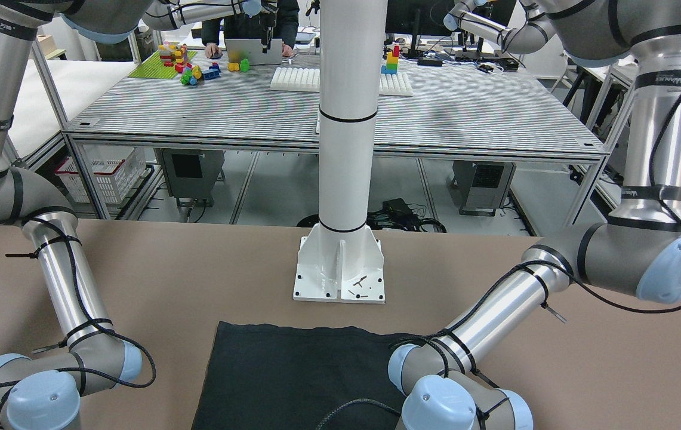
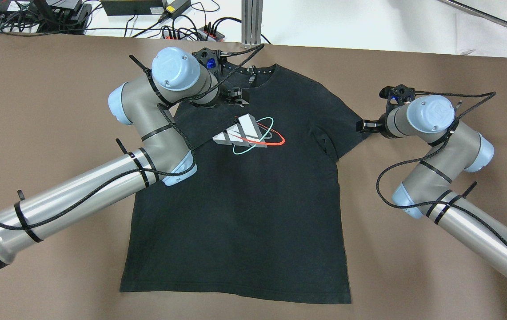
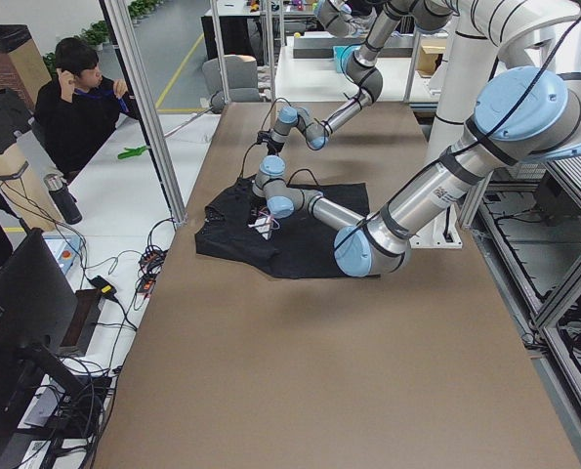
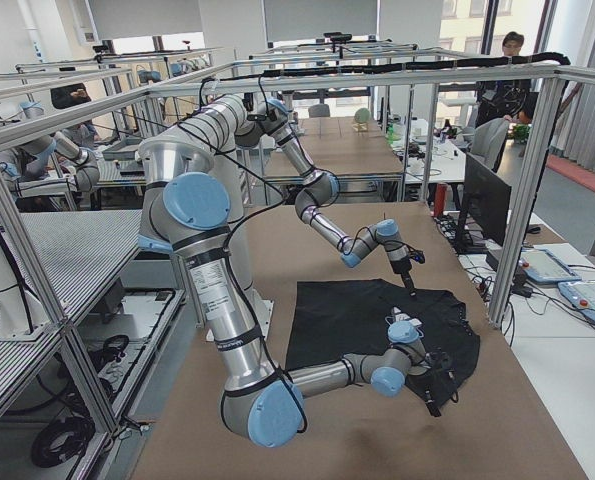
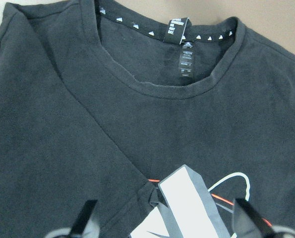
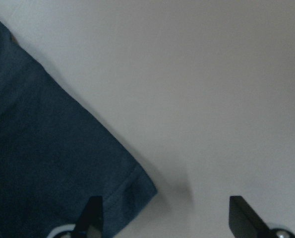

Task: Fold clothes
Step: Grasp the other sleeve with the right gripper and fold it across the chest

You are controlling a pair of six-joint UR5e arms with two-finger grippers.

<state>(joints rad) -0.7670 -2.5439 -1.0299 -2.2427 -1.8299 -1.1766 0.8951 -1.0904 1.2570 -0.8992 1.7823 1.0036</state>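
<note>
Shirt [image 2: 244, 209] laid flat, left pincer [image 5: 165, 220] open, right pincer [image 6: 166, 214] open beside sleeve [image 6: 53, 158]

The overhead camera looks down on the desk [image 2: 35, 111]; the front camera faces the opposite way across it. Side cameras look along it from either end; wrist cameras sit close above the garment [image 5: 63, 148].

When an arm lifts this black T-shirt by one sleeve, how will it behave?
Probably floppy: the black T-shirt lies flat, and one sleeve lies folded over the chest print. Likely light, draping from any pinched point; creases by the other armpit suggest thin fabric. Pushed, it would probably bunch rather than slide.
</note>
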